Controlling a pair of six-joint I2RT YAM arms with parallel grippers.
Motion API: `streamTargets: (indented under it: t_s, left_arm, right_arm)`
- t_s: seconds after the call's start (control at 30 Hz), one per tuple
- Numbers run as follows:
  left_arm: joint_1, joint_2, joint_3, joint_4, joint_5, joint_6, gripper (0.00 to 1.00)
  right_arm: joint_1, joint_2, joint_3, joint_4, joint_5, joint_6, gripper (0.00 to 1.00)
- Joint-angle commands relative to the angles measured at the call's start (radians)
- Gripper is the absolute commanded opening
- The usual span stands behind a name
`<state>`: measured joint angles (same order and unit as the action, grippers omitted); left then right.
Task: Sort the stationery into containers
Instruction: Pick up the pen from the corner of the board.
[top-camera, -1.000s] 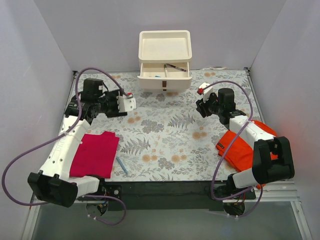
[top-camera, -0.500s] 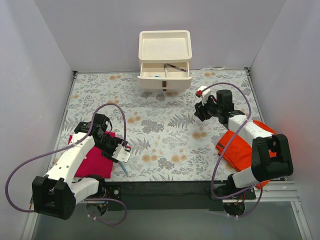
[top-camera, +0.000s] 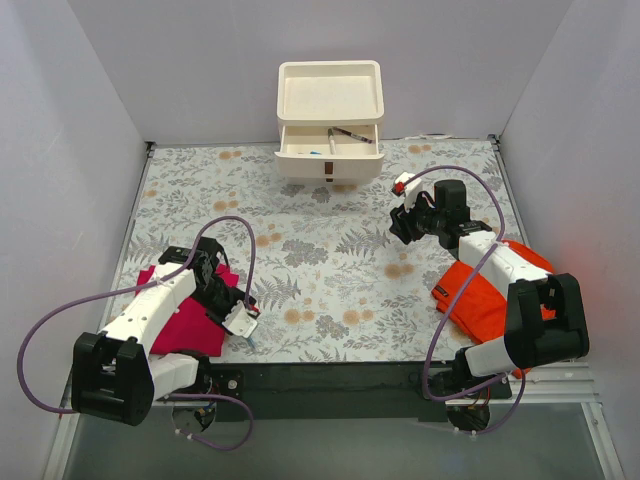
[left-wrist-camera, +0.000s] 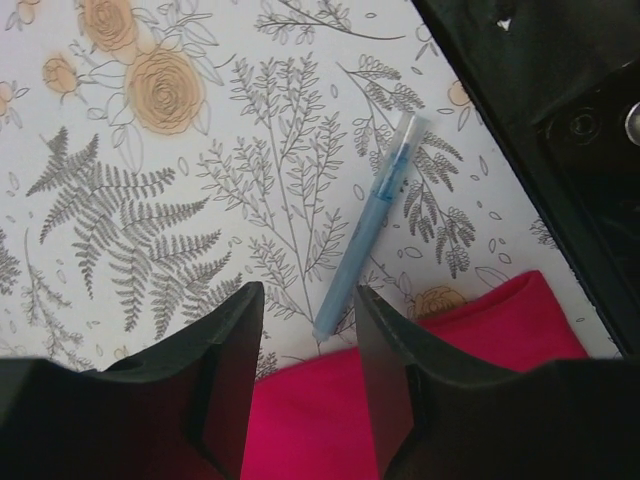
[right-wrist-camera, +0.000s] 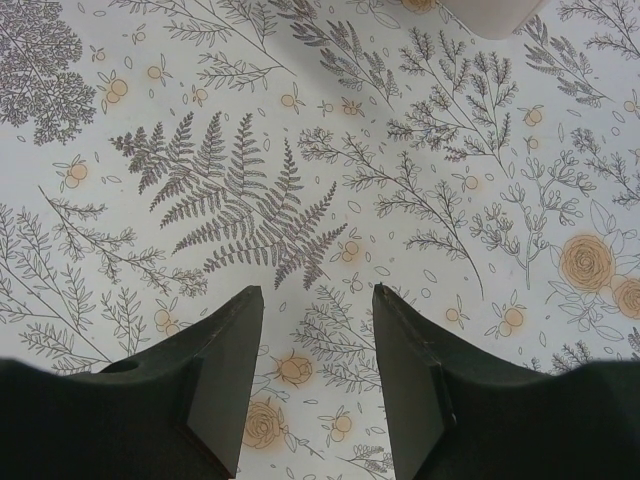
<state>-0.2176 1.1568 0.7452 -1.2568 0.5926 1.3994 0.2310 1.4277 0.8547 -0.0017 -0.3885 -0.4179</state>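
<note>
Left wrist view: your left gripper (left-wrist-camera: 308, 300) has swung from the cream-white plastic drawers (top-camera: 330, 150) down over the thin blue pen (left-wrist-camera: 372, 220) just beside the magenta cloth (left-wrist-camera: 480, 340) — jaws spread, empty. Expect a grasp next. Right gripper (right-wrist-camera: 315, 300): spread, empty.

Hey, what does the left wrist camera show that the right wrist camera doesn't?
Only the left wrist view: a blue pen lying on the floral mat by the edge of a pink cloth, its near end just ahead of the left gripper, plus the table's black front edge. Only the right wrist view: a cream corner at the top edge, probably the drawers. Both: the floral mat and open, empty fingers, the right gripper included.
</note>
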Motion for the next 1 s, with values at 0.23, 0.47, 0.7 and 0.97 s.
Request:
streamTargets:
  t_s: [0.23,0.47,0.7,0.97]
  left_arm:
    - [0.001,-0.005,-0.121,0.043,-0.045,0.138,0.41]
    - [-0.008,0.04,-0.142,0.129,-0.066,0.131,0.42]
    - [-0.011,0.099,-0.135,0.16,-0.076,0.136,0.39]
    - [-0.037,0.135,-0.133,0.178,-0.08,0.112,0.13]
  right_arm:
    - [-0.002,0.008,0.023,0.006,-0.012,-0.007,0.57]
    - [-0.002,0.023,0.033,0.003,-0.007,-0.007,0.57]
    - [-0.002,0.043,0.046,0.003,-0.01,-0.01,0.57]
    - [-0.001,0.056,0.055,0.003,0.011,-0.022,0.57]
